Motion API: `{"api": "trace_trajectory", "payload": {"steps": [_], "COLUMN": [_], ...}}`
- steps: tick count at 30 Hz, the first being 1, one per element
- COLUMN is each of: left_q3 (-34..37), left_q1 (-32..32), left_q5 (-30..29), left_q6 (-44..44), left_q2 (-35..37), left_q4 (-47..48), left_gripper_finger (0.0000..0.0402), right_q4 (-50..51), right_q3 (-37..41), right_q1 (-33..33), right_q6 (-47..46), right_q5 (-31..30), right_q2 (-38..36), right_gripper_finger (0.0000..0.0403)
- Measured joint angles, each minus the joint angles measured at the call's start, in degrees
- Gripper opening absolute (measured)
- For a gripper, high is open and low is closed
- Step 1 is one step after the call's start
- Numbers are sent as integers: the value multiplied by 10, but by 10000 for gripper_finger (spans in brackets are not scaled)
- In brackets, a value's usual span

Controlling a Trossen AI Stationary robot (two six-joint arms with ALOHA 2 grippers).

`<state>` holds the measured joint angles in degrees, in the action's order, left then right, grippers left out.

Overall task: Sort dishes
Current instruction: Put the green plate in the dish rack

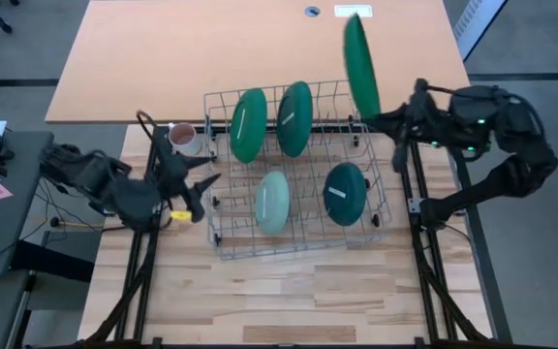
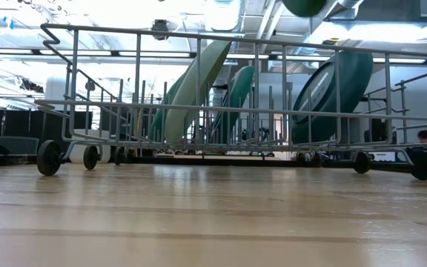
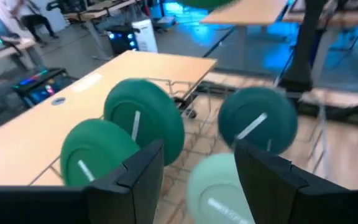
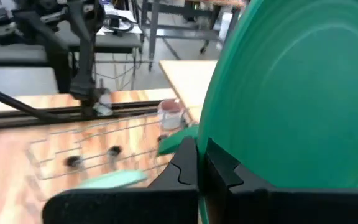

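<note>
A wire dish rack (image 1: 223,244) stands mid-table. Two large dark green plates (image 1: 250,124) (image 1: 294,118) stand on edge in its far row. A pale mint plate (image 1: 272,202) and a dark teal plate (image 1: 345,194) stand in its near row. My right gripper (image 1: 374,117) is shut on a third large dark green plate (image 1: 361,66), above the rack's far right corner. My left gripper (image 1: 200,190) is open and empty beside the rack's left side; its fingers (image 3: 143,167) frame the racked plates in the left wrist view. My right gripper pinches the plate's rim at its lower edge (image 4: 211,163) between its two fingers. The fingers come about level from the table's right. The plate stands upright on edge above the fingers, lifted clear of the rack; its lower edge shows at the low view's top (image 2: 306,6).
A small pinkish-white mug (image 1: 182,138) stands on the table just outside the rack's far left corner. A tan tabletop (image 1: 163,58) lies beyond the rack. The near wooden surface (image 1: 279,301) is bare.
</note>
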<state>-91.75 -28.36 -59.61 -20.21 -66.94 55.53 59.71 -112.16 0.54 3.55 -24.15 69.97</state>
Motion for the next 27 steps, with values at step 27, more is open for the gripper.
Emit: {"api": "trace_trajectory", "payload": {"steps": [27], "left_q3": [-55], "left_q1": [208], "left_q5": [122], "left_q6": [-184], "left_q2": [-28], "left_q4": [-106], "left_gripper_finger": [189], "right_q4": [49], "right_q3": [0], "right_q1": [-116], "right_q6": [-483], "right_q5": [99], "right_q2": [-21], "right_gripper_finger": [4]}}
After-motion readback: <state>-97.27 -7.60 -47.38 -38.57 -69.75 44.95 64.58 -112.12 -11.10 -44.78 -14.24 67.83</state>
